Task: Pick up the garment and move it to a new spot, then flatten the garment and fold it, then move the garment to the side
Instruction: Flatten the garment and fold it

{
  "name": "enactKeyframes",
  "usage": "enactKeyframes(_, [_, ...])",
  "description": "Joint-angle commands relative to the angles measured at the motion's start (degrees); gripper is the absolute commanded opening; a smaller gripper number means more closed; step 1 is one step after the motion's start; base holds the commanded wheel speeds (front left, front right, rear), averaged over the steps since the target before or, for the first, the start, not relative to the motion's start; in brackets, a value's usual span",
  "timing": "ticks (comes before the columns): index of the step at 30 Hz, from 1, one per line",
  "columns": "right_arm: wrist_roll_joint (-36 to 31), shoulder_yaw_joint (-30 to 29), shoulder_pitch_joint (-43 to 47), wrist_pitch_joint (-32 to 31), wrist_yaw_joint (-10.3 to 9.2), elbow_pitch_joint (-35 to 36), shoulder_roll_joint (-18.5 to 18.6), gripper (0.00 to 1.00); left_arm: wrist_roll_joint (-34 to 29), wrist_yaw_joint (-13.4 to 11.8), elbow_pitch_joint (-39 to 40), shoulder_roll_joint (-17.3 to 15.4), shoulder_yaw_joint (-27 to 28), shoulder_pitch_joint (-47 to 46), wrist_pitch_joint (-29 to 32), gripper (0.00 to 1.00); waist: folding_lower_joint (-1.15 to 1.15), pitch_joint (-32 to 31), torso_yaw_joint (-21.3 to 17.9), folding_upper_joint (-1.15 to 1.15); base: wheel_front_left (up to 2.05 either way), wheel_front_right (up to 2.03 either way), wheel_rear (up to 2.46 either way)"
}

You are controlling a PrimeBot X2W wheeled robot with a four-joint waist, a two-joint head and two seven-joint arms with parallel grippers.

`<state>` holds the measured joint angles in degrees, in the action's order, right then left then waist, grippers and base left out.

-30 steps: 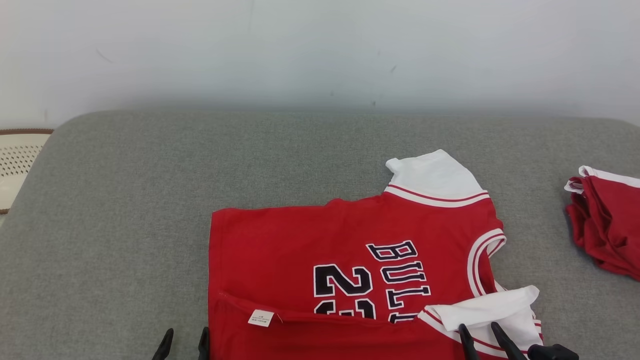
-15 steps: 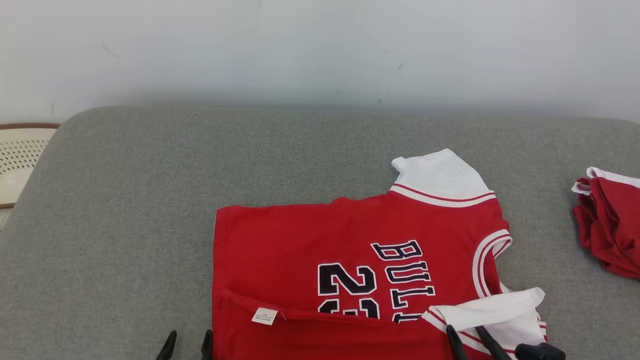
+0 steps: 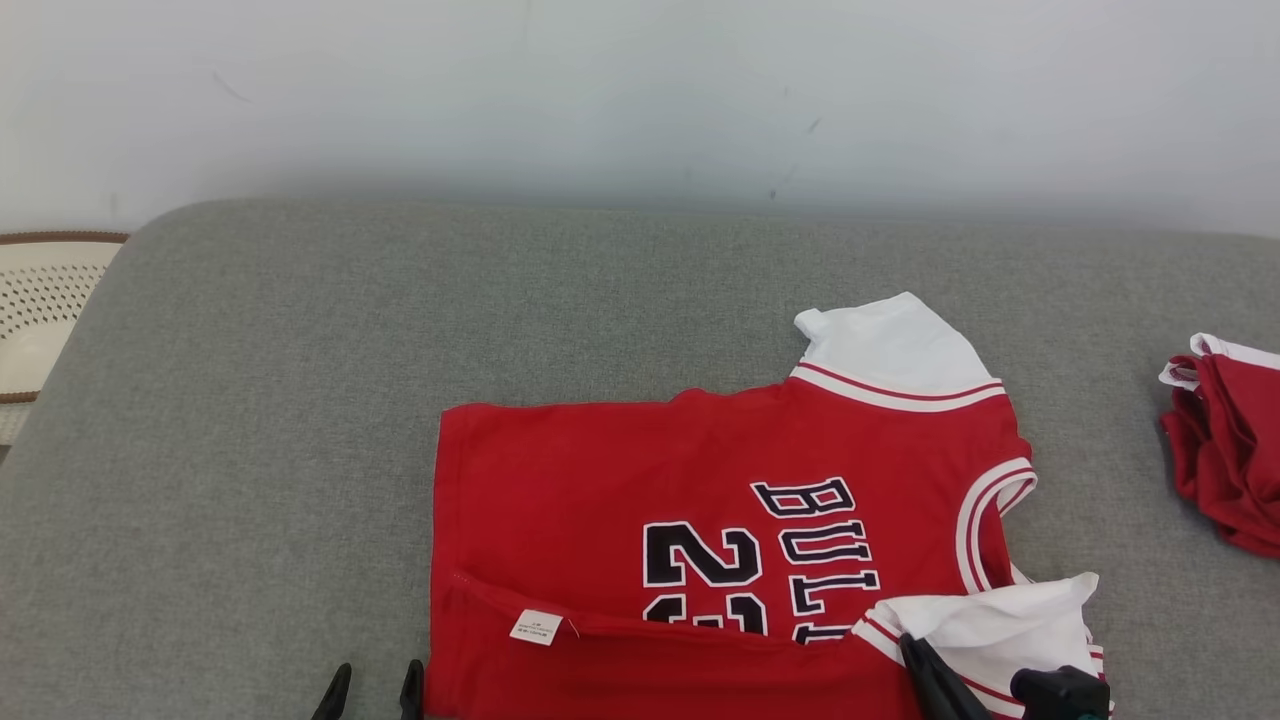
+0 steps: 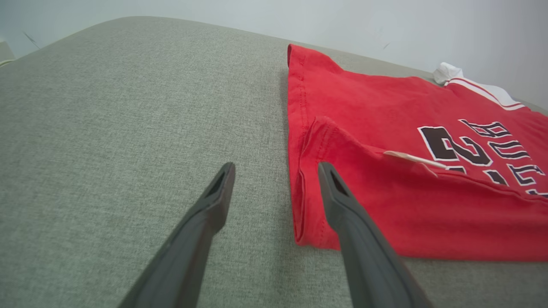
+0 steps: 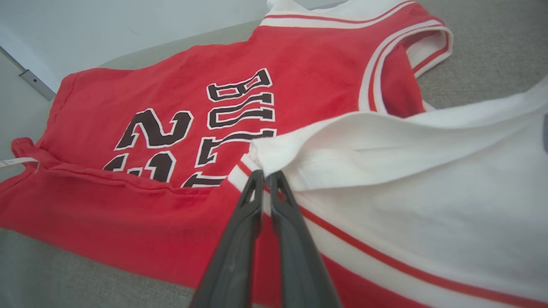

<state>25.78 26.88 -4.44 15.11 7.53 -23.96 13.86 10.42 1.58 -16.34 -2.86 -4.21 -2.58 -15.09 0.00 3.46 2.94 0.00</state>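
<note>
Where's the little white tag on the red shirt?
In the head view, the white tag sits on the red jersey, along its folded near edge, left of the number.

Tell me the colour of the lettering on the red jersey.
Black lettering, outlined in white; right wrist view shows it best.

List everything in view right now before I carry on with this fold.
Bulls jersey: one, red with white sleeves and black lettering, lying on the cushion right of centre, near edge folded over.
care label: one, white, on that folded near edge.
second garment: one, red with white trim, bunched at the cushion's right edge.
cushion: one, grey fabric, under both garments.
perforated item: one, cream with brown rim, far left; what it is, I cannot tell.
wall: one, white, behind the cushion.
left hand: one, dark, open by the jersey's near left corner.
right hand: one, dark, shut on the jersey's near white sleeve.
</note>
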Motion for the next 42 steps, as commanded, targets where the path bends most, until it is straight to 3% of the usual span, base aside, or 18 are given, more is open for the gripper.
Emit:
enactKeyframes(1, [-0.43,-0.3,-1.2,0.0,-0.08,-0.12,0.01,0.0,0.02,-0.09,-0.2,-0.08,0.13,-0.32,-0.07,1.0,0.0,0.16,0.11,0.0,0.0,0.0,0.0])
enactKeyframes(15, [-2.04,0.39,-9.62,0.0,-0.08,-3.59,0.5,0.0,0.74,0.18,-0.53,-0.09,-1.29,-1.76,-0.07,1.0,0.0,1.99,0.97,0.0,0.0,0.0,0.0])
enactKeyframes(16, [-2.0,0.63,-11.2,0.0,-0.08,-5.96,0.37,0.26,0.9,0.1,-0.49,-0.09,-1.71,-2.39,-0.07,1.0,0.0,2.3,1.32,0.0,0.0,0.0,0.0])
enactKeyframes(17, [-2.0,0.63,-11.2,0.0,-0.08,-5.96,0.37,0.26,0.9,0.1,-0.49,-0.09,-1.71,-2.39,-0.07,1.0,0.0,2.3,1.32,0.0,0.0,0.0,0.0])
enactKeyframes(18, [-2.23,0.37,-11.91,-0.01,-0.08,-7.48,0.43,0.54,0.93,0.12,-0.44,-0.08,-2.03,-2.57,-0.07,1.0,0.0,2.49,1.56,0.0,0.0,0.0,0.0])
enactKeyframes(19, [-2.58,0.22,-12.82,0.0,-0.08,-8.42,0.28,1.0,0.93,0.11,-0.42,-0.09,-2.2,-2.6,-0.07,1.0,0.0,2.61,1.77,0.0,0.0,0.0,0.0])
enactKeyframes(28, [-7.85,-7.15,-11.48,0.0,-0.08,-5.5,-1.23,1.0,0.1,-0.56,0.57,-0.08,-1.27,-1.74,-0.07,1.0,0.0,1.84,1.7,0.0,0.0,0.0,0.0])
enactKeyframes(42, [-15.07,-18.74,-0.79,0.0,-0.07,4.39,-4.32,1.0,-3.47,-2.27,2.47,-0.08,0.88,1.04,-0.06,1.0,0.0,-2.72,-3.06,0.0,0.0,0.0,0.0])
